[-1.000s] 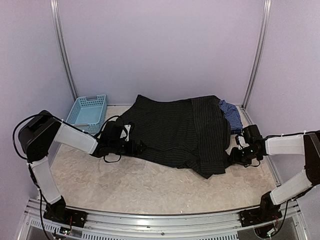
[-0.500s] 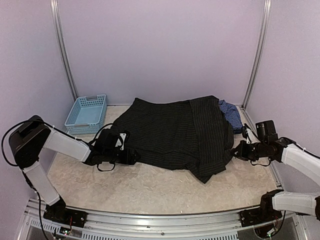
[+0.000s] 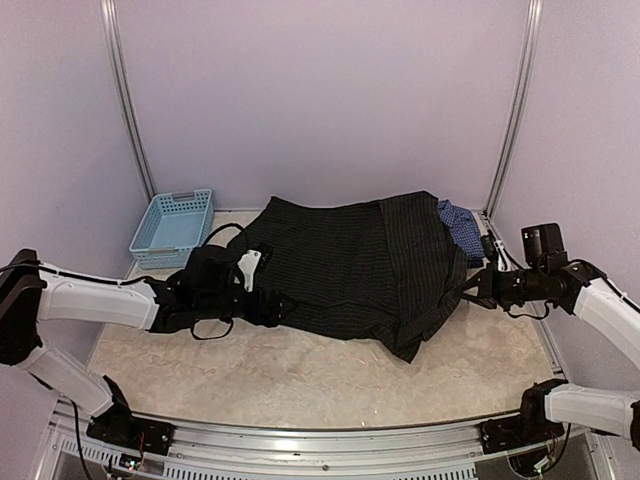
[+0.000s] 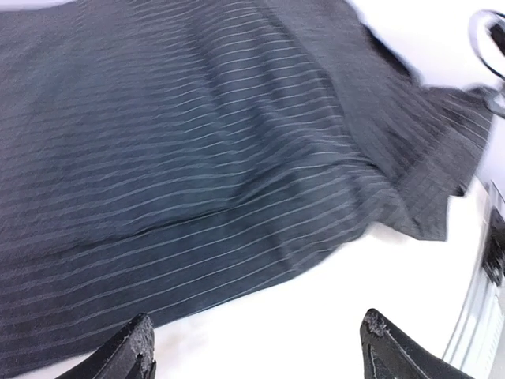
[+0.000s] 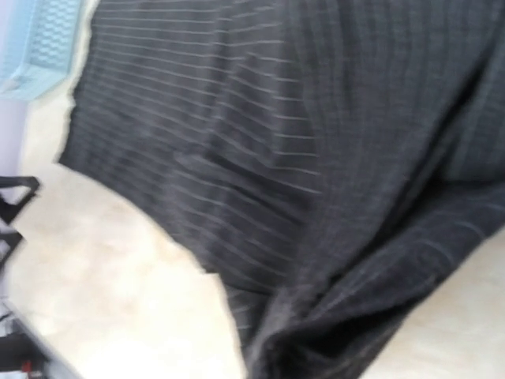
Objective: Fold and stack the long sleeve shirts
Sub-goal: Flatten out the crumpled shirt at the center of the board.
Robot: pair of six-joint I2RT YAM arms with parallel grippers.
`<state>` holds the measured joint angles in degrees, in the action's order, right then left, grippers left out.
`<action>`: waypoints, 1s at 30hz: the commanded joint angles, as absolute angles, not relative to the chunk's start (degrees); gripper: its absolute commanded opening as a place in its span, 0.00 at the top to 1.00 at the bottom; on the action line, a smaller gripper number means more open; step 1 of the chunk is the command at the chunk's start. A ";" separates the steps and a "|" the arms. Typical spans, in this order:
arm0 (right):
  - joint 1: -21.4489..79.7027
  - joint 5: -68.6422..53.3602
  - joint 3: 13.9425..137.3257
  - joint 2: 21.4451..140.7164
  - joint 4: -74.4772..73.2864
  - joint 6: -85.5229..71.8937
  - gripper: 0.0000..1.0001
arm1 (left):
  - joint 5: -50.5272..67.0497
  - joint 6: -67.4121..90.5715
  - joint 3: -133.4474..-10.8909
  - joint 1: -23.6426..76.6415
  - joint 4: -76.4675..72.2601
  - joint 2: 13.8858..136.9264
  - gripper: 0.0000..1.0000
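Note:
The black pinstriped shirt [image 3: 350,262] lies spread across the middle of the table. The blue check shirt [image 3: 460,228] peeks out from under its far right corner. My left gripper [image 3: 272,306] is open and empty above the table just in front of the black shirt's near-left hem [image 4: 237,260]. Its fingertips [image 4: 136,347] stand wide apart over bare table. My right gripper [image 3: 478,290] is at the shirt's right edge, where a bunched fold [image 5: 316,339] runs into the jaws. The right wrist view is blurred and its fingers are hidden.
A light blue plastic basket [image 3: 175,225] stands at the back left, also in the right wrist view [image 5: 39,47]. Purple walls enclose the table on three sides. A metal rail [image 3: 300,450] runs along the near edge.
My left arm has raised its gripper. My right arm has risen, lifting the shirt's right edge.

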<state>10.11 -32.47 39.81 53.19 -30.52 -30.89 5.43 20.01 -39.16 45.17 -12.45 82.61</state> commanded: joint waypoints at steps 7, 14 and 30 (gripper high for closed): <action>10.15 -43.27 49.44 57.25 -21.65 -36.37 1.00 | 12.90 10.75 -49.38 54.62 -20.86 91.11 0.14; 10.10 -45.00 52.41 58.67 -19.69 -38.17 1.00 | 15.05 7.90 -56.55 59.52 -22.11 98.36 0.13; 10.11 -53.18 72.33 58.88 -21.01 -40.21 1.00 | 15.16 6.13 -58.58 62.16 -22.67 99.13 0.13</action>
<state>10.11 -48.47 66.22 59.48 -21.50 -39.18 15.42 8.21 -57.36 61.25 -21.17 100.38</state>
